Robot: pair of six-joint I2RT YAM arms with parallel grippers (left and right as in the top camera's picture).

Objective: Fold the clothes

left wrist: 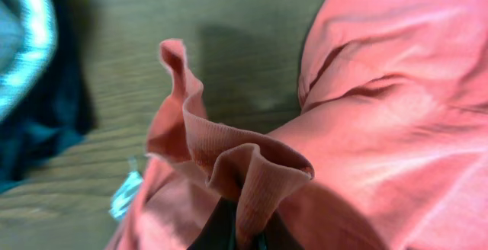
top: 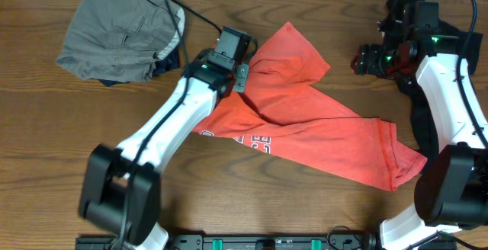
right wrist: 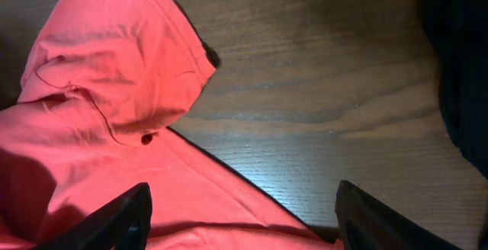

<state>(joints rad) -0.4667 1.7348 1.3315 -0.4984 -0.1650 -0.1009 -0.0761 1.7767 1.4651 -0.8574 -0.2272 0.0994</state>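
Observation:
The coral-red T-shirt [top: 305, 120] lies crumpled across the middle of the table, its white-and-dark lettering [top: 244, 139] near my left arm. My left gripper [top: 242, 73] is shut on a ribbed edge of the T-shirt [left wrist: 244, 174], pinched between its fingers [left wrist: 242, 238] at the shirt's upper left. My right gripper [top: 366, 59] is open and empty, held above the table right of the shirt's top; its fingers [right wrist: 244, 212] frame red cloth [right wrist: 114, 90] and bare wood. Grey-khaki shorts [top: 118, 33] lie at the back left over a navy piece [top: 164, 65]. A black garment [top: 400, 6] sits at the back right.
The wooden table [top: 61, 128] shows bare at the left front and between the shirt and the right arm. A dark-blue cloth with a light-blue band [left wrist: 30, 67] lies left of the left gripper. Black cloth [right wrist: 461, 67] is at the right edge of the right wrist view.

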